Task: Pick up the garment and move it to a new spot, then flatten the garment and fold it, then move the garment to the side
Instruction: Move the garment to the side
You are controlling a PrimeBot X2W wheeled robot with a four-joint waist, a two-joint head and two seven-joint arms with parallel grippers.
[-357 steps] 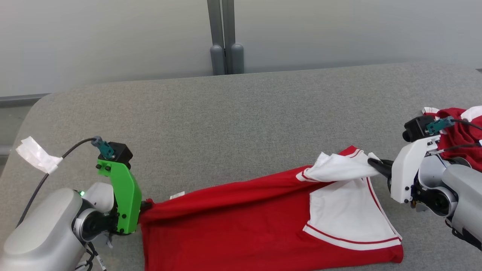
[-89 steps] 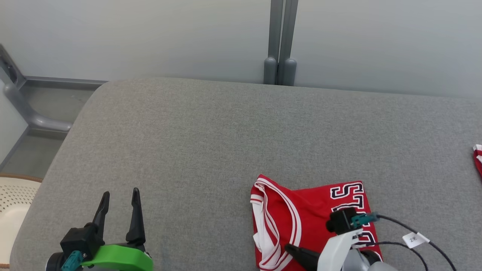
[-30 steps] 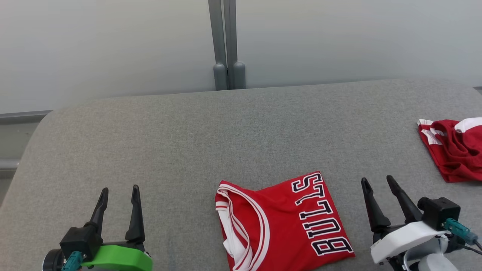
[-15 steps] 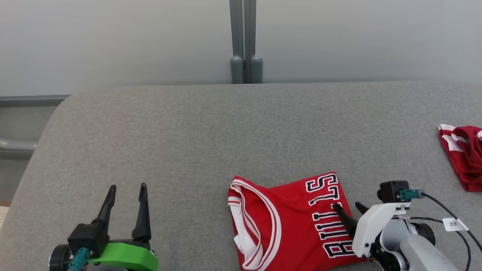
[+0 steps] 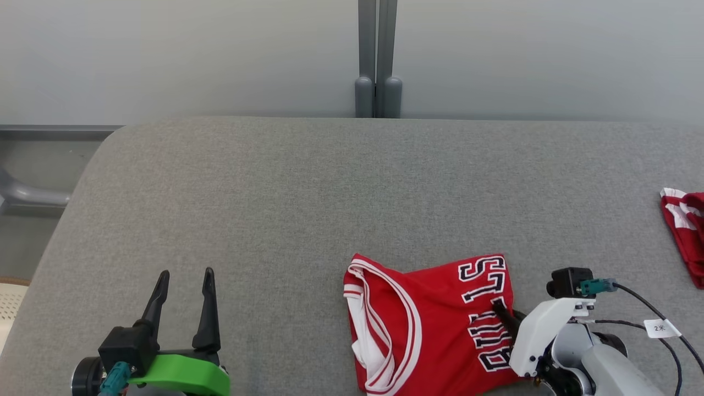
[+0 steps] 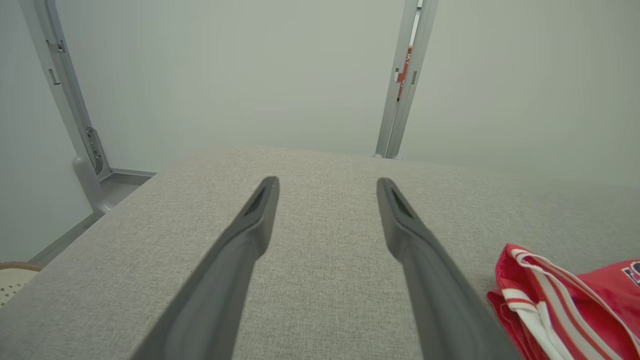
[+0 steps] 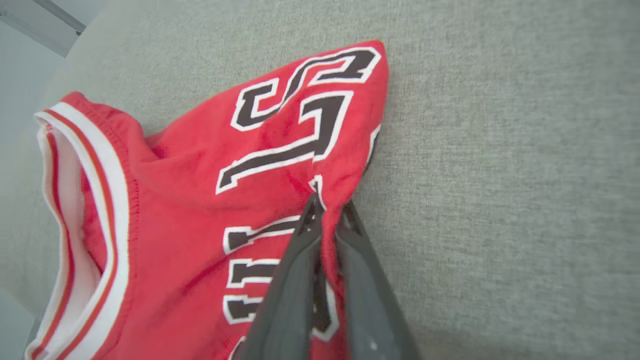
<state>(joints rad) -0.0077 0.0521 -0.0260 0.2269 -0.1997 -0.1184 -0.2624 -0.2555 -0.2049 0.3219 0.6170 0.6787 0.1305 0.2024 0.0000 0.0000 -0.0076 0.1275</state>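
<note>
- red jersey [image 5: 429, 324] with white trim and black-and-white letters lies folded on the grey padded table [image 5: 275, 192], by its near edge and right of the middle.
- its striped neck opening points to the robot's left, and the lettered side points to its right.
- right gripper [image 5: 499, 304] reaches in low from the right. in the right wrist view its fingers [image 7: 295, 260] are pinched almost together on a raised fold at the jersey's lettered edge.
- left gripper [image 5: 186, 273] hovers over bare table well left of the jersey, fingers spread wide and holding nothing.
- a second red-and-white cloth [image 5: 685, 231] lies at the table's right edge, well apart.
- a grey post [image 5: 377, 82] stands against the pale wall behind the table.
</note>
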